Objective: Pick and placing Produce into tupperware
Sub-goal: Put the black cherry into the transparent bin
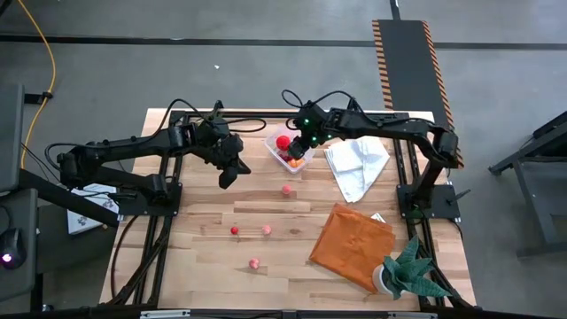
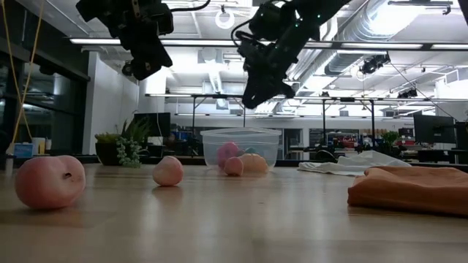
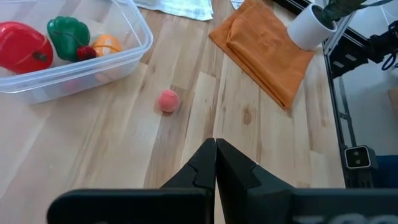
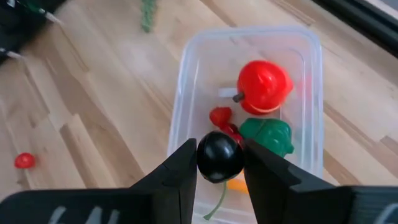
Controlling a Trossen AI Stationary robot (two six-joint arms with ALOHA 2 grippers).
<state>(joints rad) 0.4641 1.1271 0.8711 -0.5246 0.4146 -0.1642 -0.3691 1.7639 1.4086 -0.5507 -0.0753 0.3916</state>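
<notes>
While my right gripper (image 4: 219, 163) hangs above the clear tupperware (image 4: 186, 99), its two fingers are clamped on a small glossy black ball-shaped fruit (image 4: 219, 155) with a thin green stem trailing below it. That piece sits directly over the container's near end, clear of the rim and not yet among the things inside. Below it, in the tub, lie a big red tomato-like fruit (image 4: 264, 86), a green pepper (image 4: 267, 135), a small red piece (image 4: 221, 116) and a sliver of something orange (image 4: 236, 184) that is mostly hidden by my finger.

From above, the tupperware (image 1: 273, 146) stands toward the far middle of the wooden table (image 1: 204, 266), with my right gripper (image 1: 299, 148) right over it. A white cloth (image 1: 356, 165) lies just beside the container on its right, and an orange cloth (image 1: 352, 244) lies nearer, next to a potted plant (image 1: 409, 270) at the table's corner.

My left gripper (image 3: 215, 163) hovers off the table to the left of the container, its fingers pressed together with nothing between them. A small pink fruit (image 3: 168, 100) lies on the wood ahead of it, between those fingertips and the tub's wall, apart from both.

Well apart from both grippers, loose produce is scattered on the nearer table: one red piece (image 1: 234, 230) and two pink ones (image 1: 266, 229) (image 1: 254, 263).
</notes>
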